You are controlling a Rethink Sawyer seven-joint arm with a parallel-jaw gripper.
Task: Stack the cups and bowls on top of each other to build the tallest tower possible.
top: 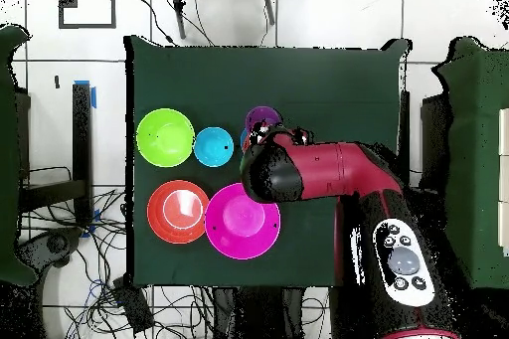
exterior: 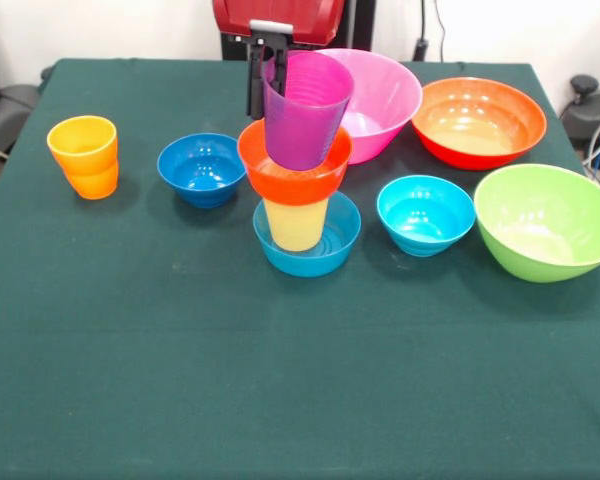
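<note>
Tower point(exterior: 300, 190) sits mid-table in front view: mid-blue small bowl point(exterior: 310, 245) as base, pale yellow cup point(exterior: 295, 222) upright inside it, orange-red small bowl point(exterior: 292, 172) perched on the cup's rim, and purple cup point(exterior: 305, 110) on top, tilted a bit w/ its mouth leaning toward the pink bowl point(exterior: 380, 95). Gripper point(exterior: 266, 62) comes down from the red arm head at the purple cup's rim; black fingers point(exterior: 254, 80) pinch the cup wall on its left side, one looks inside the cup, one outside, so it's clamped on that rim. Purple cup's base appears to sit in the orange-red small bowl, tho contact can't be confirmed. Orange cup point(exterior: 85, 157) stands alone well off to the left, upright. Dark blue small bowl point(exterior: 201, 168) just left of the tower, apart from it. Cyan small bowl point(exterior: 425, 213) to the right, near the lime green large bowl point(exterior: 547, 220). Large orange-red bowl point(exterior: 478, 120) sits at back right, beside the pink one. Overhead view: arm point(top: 328, 171) covers most of the tower, only the purple cup's rim and a sliver of the mid-blue base bowl peek out past it; lime, cyan, pink and orange-red bowls all clear on the green tablecloth point(exterior: 280, 380).
</note>
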